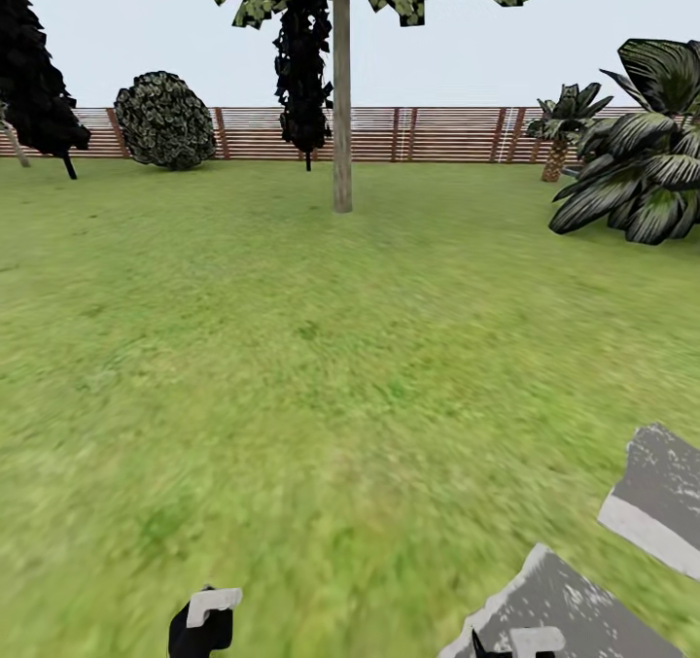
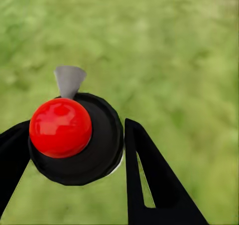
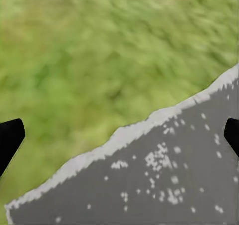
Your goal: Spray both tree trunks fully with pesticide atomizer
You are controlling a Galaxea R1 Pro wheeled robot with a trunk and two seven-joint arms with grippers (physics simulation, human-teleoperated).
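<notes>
Left claw (image 2: 74, 150) first: its two black fingers (image 2: 149, 185) are clamped either side of the pesticide atomizer (image 2: 74, 137), and from the left wrist view we're looking straight down on the bottle's round dark body, its glossy red top and the pale grey trigger head poking out past it. Nothing but blurred green grass beneath. In the head view that same claw (image 1: 201, 624) sits at the lower edge, left of centre, its own pale piece just showing above the dark bundle.

Over to the right claw (image 3: 119, 135): fingers spread wide, black tips (image 3: 10, 137) at opposite edges of the right wrist view, nothing between them. Below it, a grey stepping stone (image 3: 164, 175) with a pale ragged edge meets the grass. In the head view the right claw (image 1: 510, 643) barely peeks in at the bottom, over one stone (image 1: 574, 600), with a second stone (image 1: 661, 502) just beyond to the right.

Further out, open lawn (image 1: 321, 347) all the way to a tree (image 1: 341, 85), straight pale trunk rising into jagged foliage, well ahead. Behind it the red-brown slat fence (image 1: 437, 133), a round bush (image 1: 165, 119) to the left, broad-leaved palm-like plants (image 1: 637, 172) on the right.
</notes>
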